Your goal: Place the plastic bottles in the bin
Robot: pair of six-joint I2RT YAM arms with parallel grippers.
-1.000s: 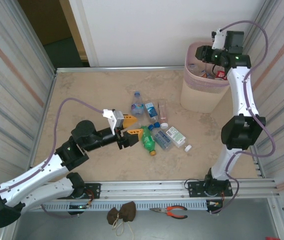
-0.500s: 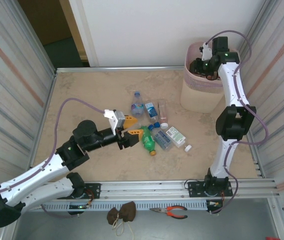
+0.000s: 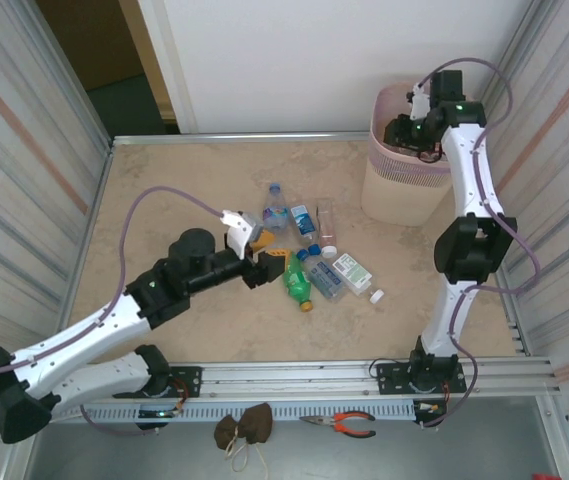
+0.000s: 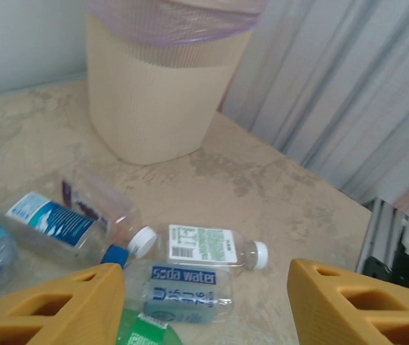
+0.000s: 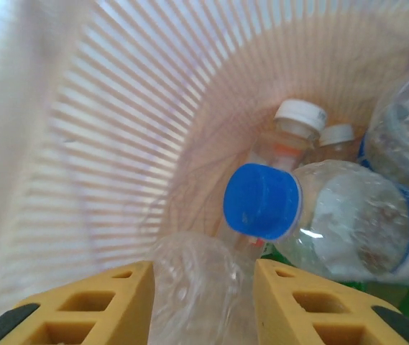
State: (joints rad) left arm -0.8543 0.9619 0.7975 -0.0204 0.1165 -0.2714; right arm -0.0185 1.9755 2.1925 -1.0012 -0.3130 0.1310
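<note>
Several plastic bottles lie in a cluster mid-table: a green one [image 3: 297, 282], a soda-water one [image 3: 324, 280], a white-labelled one [image 3: 351, 270] and blue-labelled ones [image 3: 274, 212]. My left gripper [image 3: 264, 258] stands open just left of the cluster. In the left wrist view the soda-water bottle [image 4: 182, 287] and the white-labelled bottle [image 4: 208, 244] lie between and beyond the yellow fingers [image 4: 60, 305]. My right gripper [image 3: 404, 130] hangs over the pale pink bin [image 3: 389, 190]. It is letting go of a clear bottle [image 5: 204, 302], above other bottles in the bin, one blue-capped [image 5: 262, 201].
A white cap [image 3: 376, 296] is on the white-labelled bottle. Corrugated metal walls close in both sides. Orange pliers [image 3: 342, 424] and a brown cloth [image 3: 244, 428] lie in front of the rail at the near edge.
The left arm has lowered its open gripper a little beside the bottles. The right gripper has moved down at the bin's mouth with the clear bottle.
</note>
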